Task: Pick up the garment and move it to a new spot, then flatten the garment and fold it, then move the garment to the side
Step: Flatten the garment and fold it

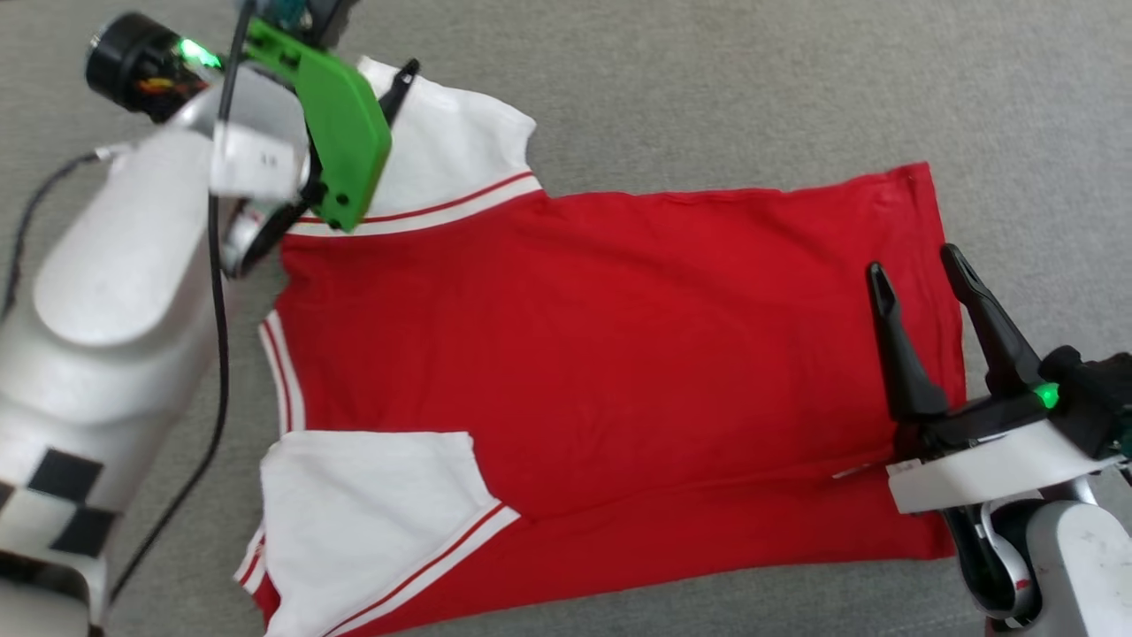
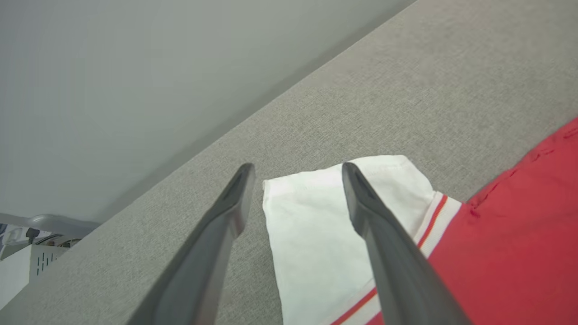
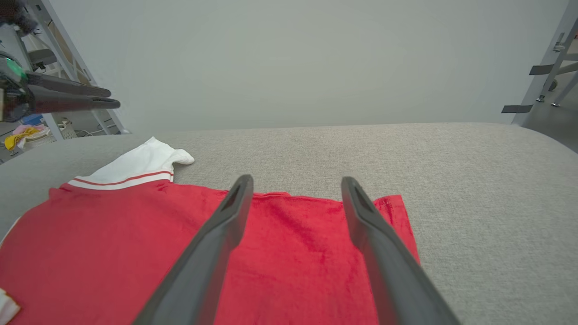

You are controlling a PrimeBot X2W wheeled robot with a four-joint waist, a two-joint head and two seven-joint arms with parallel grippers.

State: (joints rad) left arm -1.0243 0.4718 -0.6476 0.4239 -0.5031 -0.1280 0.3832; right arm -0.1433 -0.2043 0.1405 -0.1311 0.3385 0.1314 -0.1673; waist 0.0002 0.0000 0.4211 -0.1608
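Ok, left to right. Left arm (image 1: 115, 265) comes in from the near left corner of the bench (image 1: 752, 80) and reaches toward the far edge, with a green mount (image 1: 340, 124) on the wrist and a black cable (image 1: 217, 354) hanging alongside. Left gripper (image 2: 298, 169) is spread wide and holds nothing. It points at the far edge over the far sleeve (image 1: 442, 141), one finger above bare bench, the other above white cloth.

Garment (image 1: 601, 354) lies flat mid-bench, red face up, collar end left, hem right. Near sleeve (image 1: 363, 504) is folded in over the red body at the near left.

Right arm enters from the near right corner. Right gripper (image 1: 914, 263) has its fingers apart and nothing between them. It sits over the hem end and points to the far edge. The tips don't touch cloth.

View differences:
- Head view gives the full shirt layout and both arms at once.
- Left wrist view adds the bench's far edge against a plain wall, plus a white slotted box (image 2: 27, 271) off the edge.
- Right wrist view catches the left gripper side-on at upper left, fingers level and raised clear of the sleeve. It also shows the hem's far corner just right of the fingers, a metal frame (image 3: 551, 58) past the right end, and something yellow (image 3: 18, 135) beyond the left end.
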